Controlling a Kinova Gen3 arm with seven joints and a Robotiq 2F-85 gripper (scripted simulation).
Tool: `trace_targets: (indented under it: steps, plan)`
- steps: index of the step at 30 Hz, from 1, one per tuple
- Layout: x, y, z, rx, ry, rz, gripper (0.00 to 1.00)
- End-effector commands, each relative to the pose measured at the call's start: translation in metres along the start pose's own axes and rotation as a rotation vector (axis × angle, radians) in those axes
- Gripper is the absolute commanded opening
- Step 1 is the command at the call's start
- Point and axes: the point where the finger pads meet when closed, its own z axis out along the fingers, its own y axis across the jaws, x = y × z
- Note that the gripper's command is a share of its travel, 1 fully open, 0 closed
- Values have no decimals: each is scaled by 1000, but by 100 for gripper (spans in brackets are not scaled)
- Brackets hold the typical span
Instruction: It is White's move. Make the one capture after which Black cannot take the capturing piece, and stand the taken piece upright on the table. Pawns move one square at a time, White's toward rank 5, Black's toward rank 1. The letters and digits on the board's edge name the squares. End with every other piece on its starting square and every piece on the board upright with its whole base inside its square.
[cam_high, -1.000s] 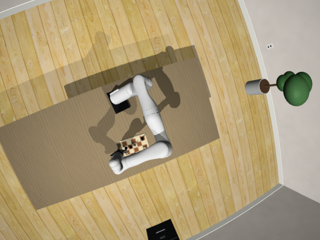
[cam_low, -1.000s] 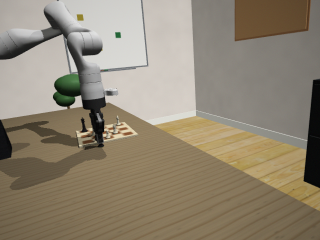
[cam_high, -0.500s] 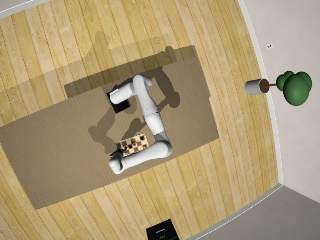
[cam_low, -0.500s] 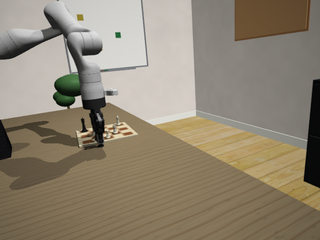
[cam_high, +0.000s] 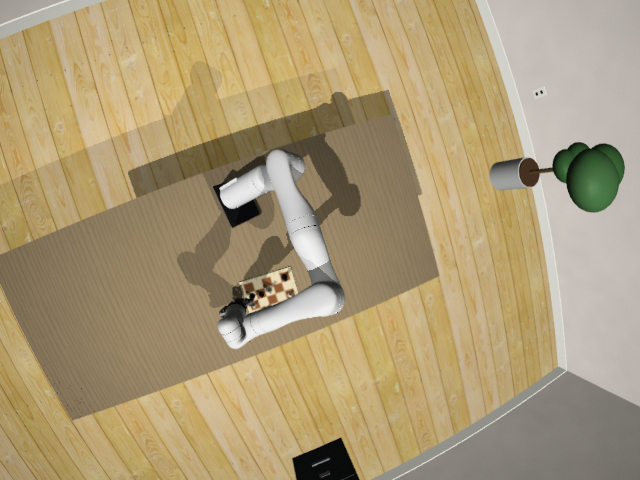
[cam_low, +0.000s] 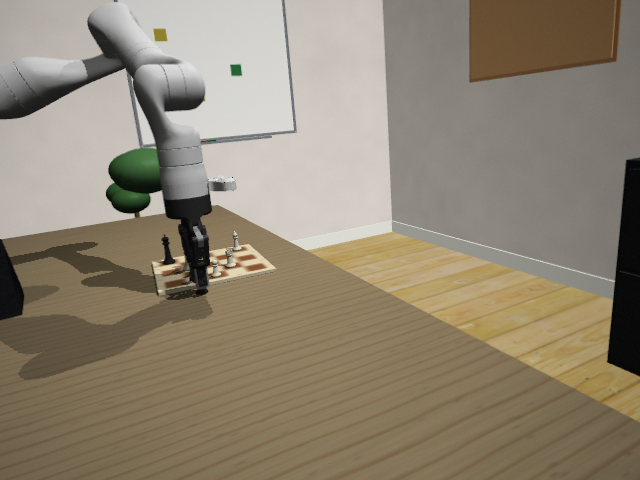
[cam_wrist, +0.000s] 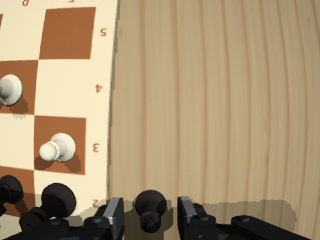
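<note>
A black pawn (cam_wrist: 151, 204) stands upright on the wooden table (cam_wrist: 220, 94) (cam_low: 310, 361), just off the board's edge beside rank 2. My gripper (cam_wrist: 150, 211) (cam_low: 200, 289) (cam_high: 229, 311) is low around it; the fingers stand apart on either side of the pawn with a gap on both sides, so it is open. The chessboard (cam_wrist: 107, 94) (cam_low: 261, 267) (cam_high: 289, 273) lies to the left in the wrist view. White pieces (cam_wrist: 10, 88) (cam_wrist: 56, 148) stand near ranks 4 and 3. Two black pieces (cam_wrist: 58, 198) (cam_wrist: 10, 188) stand at the board's near corner.
In the exterior view a tall black piece (cam_low: 166, 250) and several white pieces (cam_low: 235, 240) (cam_low: 229, 257) stand on the board. The arm's black base (cam_high: 240, 211) sits at the table's back. A black cabinet (cam_low: 625, 258) stands on the floor at right.
</note>
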Motion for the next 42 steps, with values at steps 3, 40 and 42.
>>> trace_targets:
  steps: [3,40,42]
  plan:
    - [0,0,-1,-1,2,0,37]
    - [0,0,-91,-1,2,0,100]
    - [0,0,-91,-1,2,0,100]
